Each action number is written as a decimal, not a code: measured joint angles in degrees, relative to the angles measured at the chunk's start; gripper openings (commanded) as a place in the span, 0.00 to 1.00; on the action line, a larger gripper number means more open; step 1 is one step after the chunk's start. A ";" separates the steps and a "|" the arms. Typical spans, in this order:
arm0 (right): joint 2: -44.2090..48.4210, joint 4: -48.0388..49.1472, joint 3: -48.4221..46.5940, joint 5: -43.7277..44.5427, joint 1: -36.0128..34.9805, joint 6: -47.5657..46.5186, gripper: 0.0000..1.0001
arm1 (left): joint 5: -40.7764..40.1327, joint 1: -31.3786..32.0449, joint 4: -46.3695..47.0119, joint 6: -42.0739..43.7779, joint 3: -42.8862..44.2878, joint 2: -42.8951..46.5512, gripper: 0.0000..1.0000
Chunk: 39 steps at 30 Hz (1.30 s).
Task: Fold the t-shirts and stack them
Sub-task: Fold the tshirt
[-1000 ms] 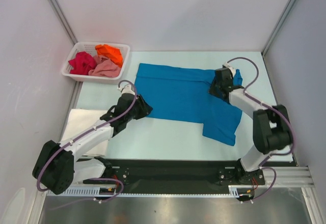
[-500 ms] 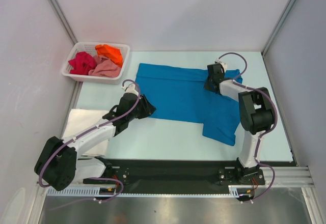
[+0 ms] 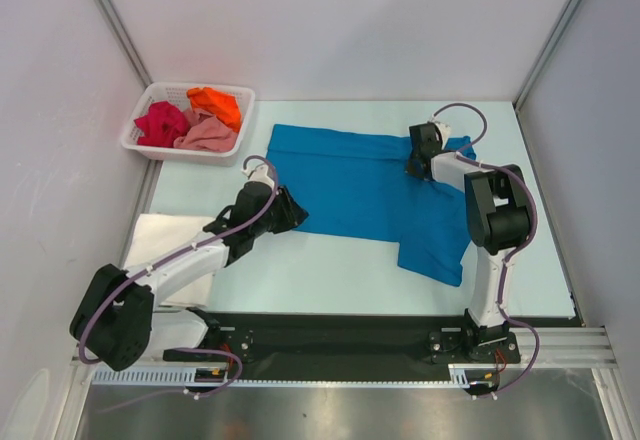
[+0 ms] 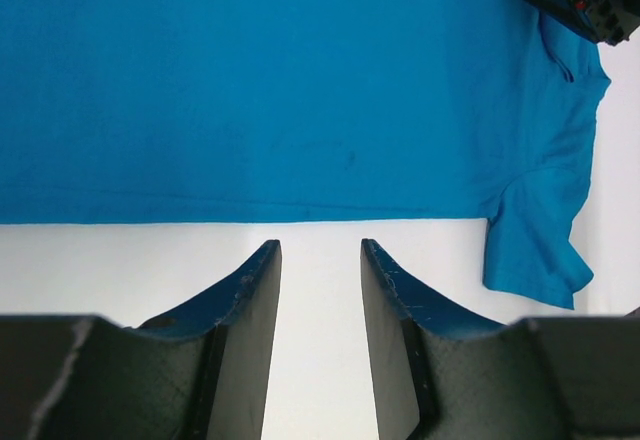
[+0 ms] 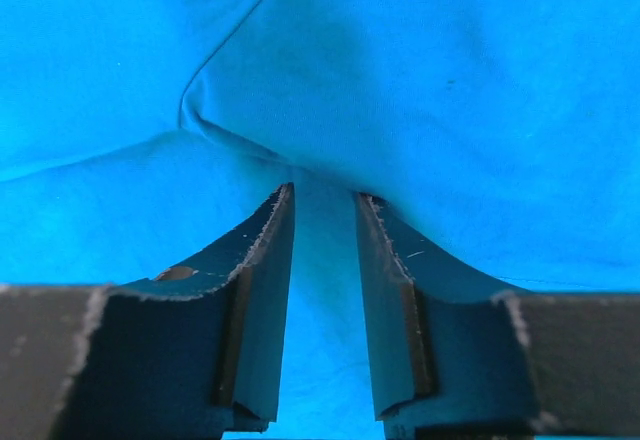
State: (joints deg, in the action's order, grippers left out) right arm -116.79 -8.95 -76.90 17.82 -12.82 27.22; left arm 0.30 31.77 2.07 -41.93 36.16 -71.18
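Nearest me, on the left side of the table point(image 3: 330, 275), the white t-shirt point(image 3: 150, 232) lies flat as a pale pad, partly under my left arm. A little farther out, my left claw point(image 3: 291, 211) hovers at the near hem of the blue t-shirt point(image 3: 345, 185). Its fingers point(image 4: 250, 295) are spread, with only bare table between them and the hem just ahead of the tips, so it grips nothing. The blue t-shirt lies flat and wide across the middle of the table, with one sleeve reaching toward me on the right side. My right claw point(image 3: 414, 166) is down on the cloth near the far-right end of that t-shirt. Its fingers point(image 5: 262, 260) stand apart with a narrow gap, and blue cloth shows through the gap. A crease puckers the cloth right at the tips. As far as I can see, the cloth lies under the fingers rather than pinched between them. Farthest off, in the far-left corner, the white basket point(image 3: 190, 153) stands close to the blue t-shirt's far-left corner without touching it. Three bunched shirts lie in it: the crimson t-shirt point(image 3: 160, 123) on the left, the dusty pink t-shirt point(image 3: 207, 136) at the near side, and the orange t-shirt point(image 3: 216, 104) at the far side.
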 measured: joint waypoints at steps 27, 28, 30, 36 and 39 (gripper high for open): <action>-0.85 -0.92 -1.14 1.25 1.05 -1.95 0.20 | 1.46 -0.02 0.44 -0.04 0.02 -1.46 0.42; -0.85 -1.07 -1.16 1.22 1.05 -1.99 0.18 | 1.46 -0.02 0.44 -0.04 0.02 -1.53 0.43; -0.85 -1.25 -1.18 1.22 0.98 -2.03 0.13 | 1.46 -0.02 0.42 -0.07 0.02 -1.62 0.42; -0.85 -1.73 -1.22 1.27 0.87 -2.01 0.00 | 1.57 -0.02 0.48 -0.09 0.02 -1.97 0.43; -0.83 -1.88 -1.22 1.25 0.83 -2.05 0.00 | 1.68 -0.02 0.59 -0.11 0.02 -1.99 0.42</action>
State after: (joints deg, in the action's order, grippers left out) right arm -117.62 -10.83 -78.13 19.07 -11.99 25.17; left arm 1.98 31.75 2.66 -42.04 36.18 -73.17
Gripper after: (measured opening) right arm 0.009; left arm 0.425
